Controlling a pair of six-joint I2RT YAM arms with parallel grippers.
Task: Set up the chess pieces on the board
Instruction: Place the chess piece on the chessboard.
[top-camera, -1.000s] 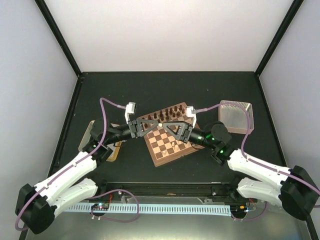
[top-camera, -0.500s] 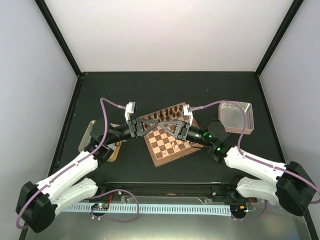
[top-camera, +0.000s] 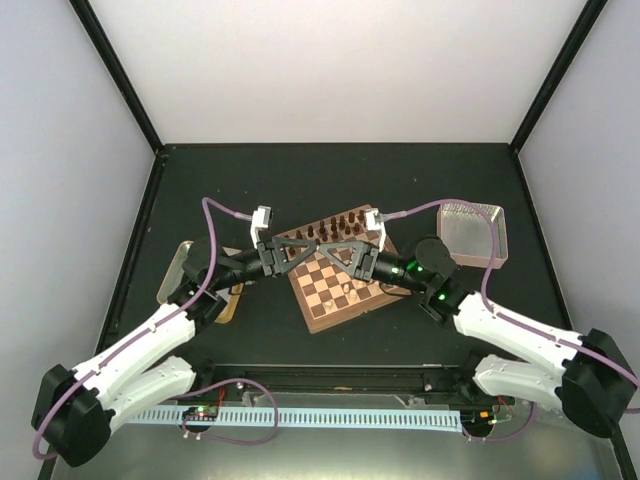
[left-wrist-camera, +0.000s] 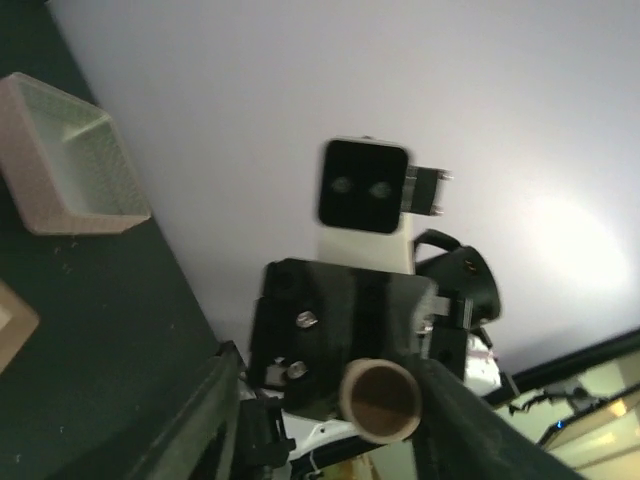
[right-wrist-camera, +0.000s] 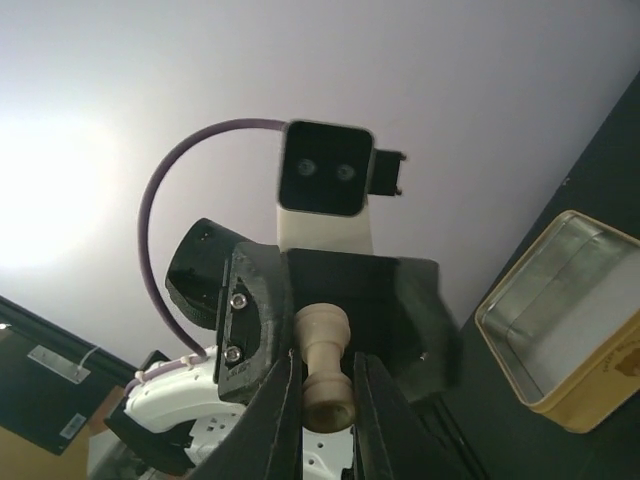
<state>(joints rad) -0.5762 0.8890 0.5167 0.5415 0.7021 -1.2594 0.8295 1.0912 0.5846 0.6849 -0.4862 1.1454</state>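
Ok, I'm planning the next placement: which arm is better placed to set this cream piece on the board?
Probably the right. The right gripper is shut on the cream piece over the board, while the left gripper stands open, fingers apart around the piece's base.

From the top I can't type the dark chessmen (top-camera: 340, 222), too small. Left wrist shows only the base of the chess piece (left-wrist-camera: 380, 402); left tool (left-wrist-camera: 328, 380) blurred, cropped at bottom.
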